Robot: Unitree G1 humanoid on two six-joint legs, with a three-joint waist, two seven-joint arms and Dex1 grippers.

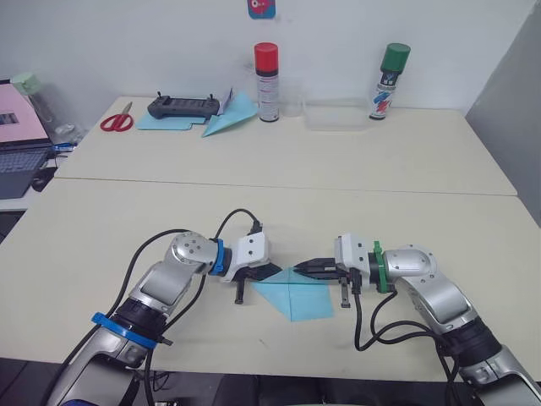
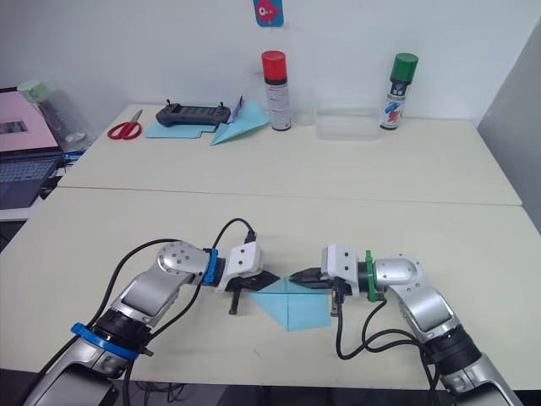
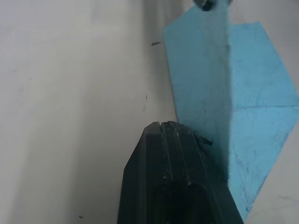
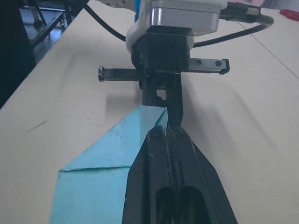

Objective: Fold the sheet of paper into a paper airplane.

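Two cream tables [image 1: 279, 211] stand pushed together, a seam running left to right between them, against a plain white wall [image 1: 169, 42] that carries a small red-and-blue sticker [image 1: 262, 7] whose print is too small to read. Along the far edge stand a red-capped spray can [image 1: 267, 83] and a green-capped spray can [image 1: 388, 82], their labels illegible, with a clear plastic box [image 1: 336, 114] between them. Farther left lie a dark handheld controller [image 1: 183, 106] on a flat light-blue sheet [image 1: 169, 123], a folded light-blue dart plane [image 1: 228, 117] and red-handled scissors [image 1: 117, 121]; a laptop [image 1: 19, 139] sits at the far left. Near the front edge, the sheet of paper [image 1: 297, 297] lies partly folded, with a pointed end toward the left and crease lines crossing it. The left gripper [image 1: 269, 272] has its fingers pressed together at the paper's left point. The right gripper [image 4: 163, 135] is pinched on the paper's raised top fold.
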